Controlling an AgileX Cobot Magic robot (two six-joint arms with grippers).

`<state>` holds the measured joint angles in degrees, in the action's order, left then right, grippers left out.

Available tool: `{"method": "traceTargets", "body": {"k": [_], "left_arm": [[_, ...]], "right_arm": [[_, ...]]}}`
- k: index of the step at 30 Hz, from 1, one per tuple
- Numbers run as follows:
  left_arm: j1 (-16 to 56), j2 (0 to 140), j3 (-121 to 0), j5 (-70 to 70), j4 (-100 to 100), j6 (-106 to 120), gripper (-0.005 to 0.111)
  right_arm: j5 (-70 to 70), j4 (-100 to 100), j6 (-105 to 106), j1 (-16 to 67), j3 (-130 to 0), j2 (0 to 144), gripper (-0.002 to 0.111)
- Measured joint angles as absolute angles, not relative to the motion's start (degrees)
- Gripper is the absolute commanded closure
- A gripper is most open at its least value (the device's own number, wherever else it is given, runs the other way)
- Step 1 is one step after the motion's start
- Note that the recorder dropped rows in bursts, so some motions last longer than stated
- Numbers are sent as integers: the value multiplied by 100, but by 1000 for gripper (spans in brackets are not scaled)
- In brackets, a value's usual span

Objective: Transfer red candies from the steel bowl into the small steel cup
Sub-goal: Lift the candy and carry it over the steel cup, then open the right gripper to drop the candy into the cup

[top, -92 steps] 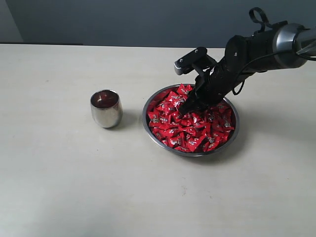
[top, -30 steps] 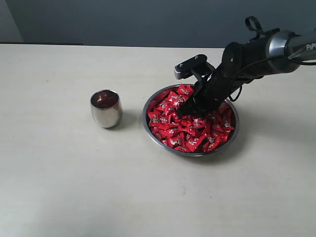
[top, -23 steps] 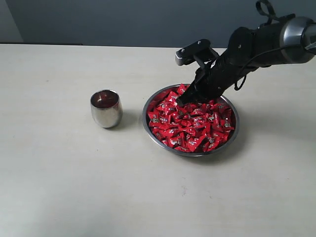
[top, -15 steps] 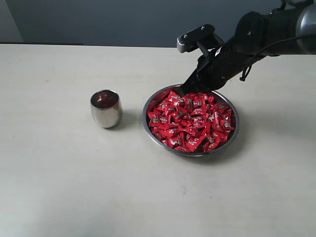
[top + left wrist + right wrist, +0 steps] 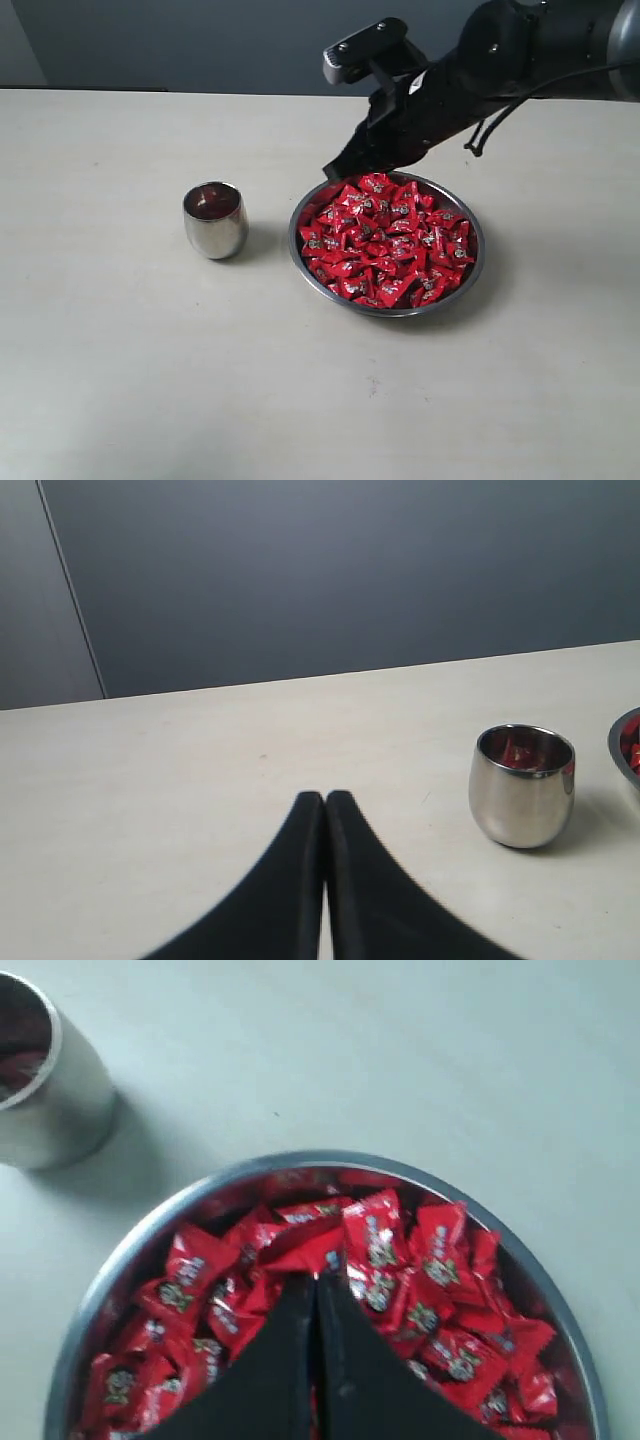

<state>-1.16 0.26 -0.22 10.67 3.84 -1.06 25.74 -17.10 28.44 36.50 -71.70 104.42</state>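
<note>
The steel bowl (image 5: 471, 268) sits right of centre, heaped with red candies (image 5: 390, 245). The small steel cup (image 5: 214, 222) stands to its left with some red showing inside. My right gripper (image 5: 337, 171) hangs above the bowl's far-left rim, shut on a red candy (image 5: 305, 1248) pinched at its fingertips. The right wrist view shows the bowl rim (image 5: 130, 1250) below and the cup (image 5: 50, 1100) off to one side. My left gripper (image 5: 325, 798) is shut and empty above the table, with the cup (image 5: 520, 790) ahead of it. It does not show in the exterior view.
The pale tabletop (image 5: 150, 360) stretches around the cup and bowl. A dark grey wall (image 5: 200, 40) runs behind the table's far edge. The bowl's edge (image 5: 625, 745) just enters the left wrist view.
My right gripper dipped into the candies, shut, then lifted out and moved up and left toward the cup side of the bowl. The cup and bowl stayed put.
</note>
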Motion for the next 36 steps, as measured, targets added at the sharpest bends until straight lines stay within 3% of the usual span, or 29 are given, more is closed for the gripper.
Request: {"method": "traceTargets", "body": {"k": [12,22,36], "left_arm": [[-116,26,-22,1067,384,-106,106],[-116,26,-22,1067,384,-106,106],[-116,26,-22,1067,384,-106,106]], "right_arm": [[2315,-1803,2844,4820,-8483,11219,109],[2326,-2064,2867,4908,-9358,12318,109],[2390,-2113,2867,5001,-9413,12614,109]]}}
